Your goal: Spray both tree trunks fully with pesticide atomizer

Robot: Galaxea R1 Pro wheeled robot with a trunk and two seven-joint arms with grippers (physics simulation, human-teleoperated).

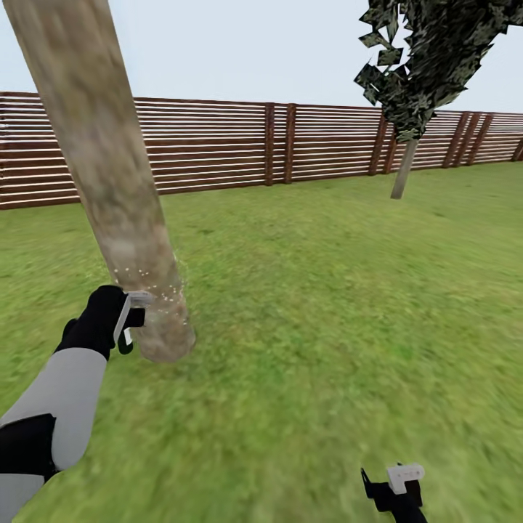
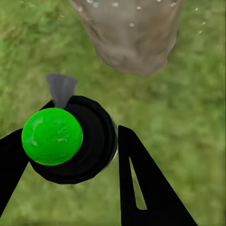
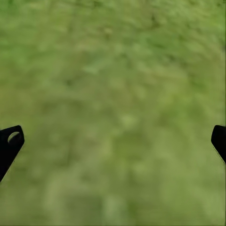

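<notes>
On the green lawn (image 1: 305, 290) of the garden, beside the base of a thick, pale grey-brown mottled tree trunk (image 1: 109, 181), the left tool (image 1: 127, 319) is seen at the end of a grey and black arm, closed around the pesticide atomizer (image 1: 131, 309), whose pale head is pointed at the bark. From the left wrist view the atomizer (image 2: 70, 139) is shown as a round black body topped with a bright green ball, gripped between the two black fingers (image 2: 141, 183), with a grey nozzle aimed toward the trunk (image 2: 132, 33) just ahead. Tiny whitish specks of pesticide (image 1: 156, 283) are scattered in a band across the lower trunk, near its foot. The right tool (image 1: 396, 490) is held low over the grass, well apart from the trunk, and in the right wrist view its fingertips (image 3: 9, 141) are seen spread wide at the picture's two edges, with nothing between them but blurred lawn (image 3: 113, 113). Farther back, a second tree (image 1: 425, 65) with dark green leaves and a thin pale stem is set before a brown horizontal-slat wooden fence (image 1: 218, 145).
</notes>
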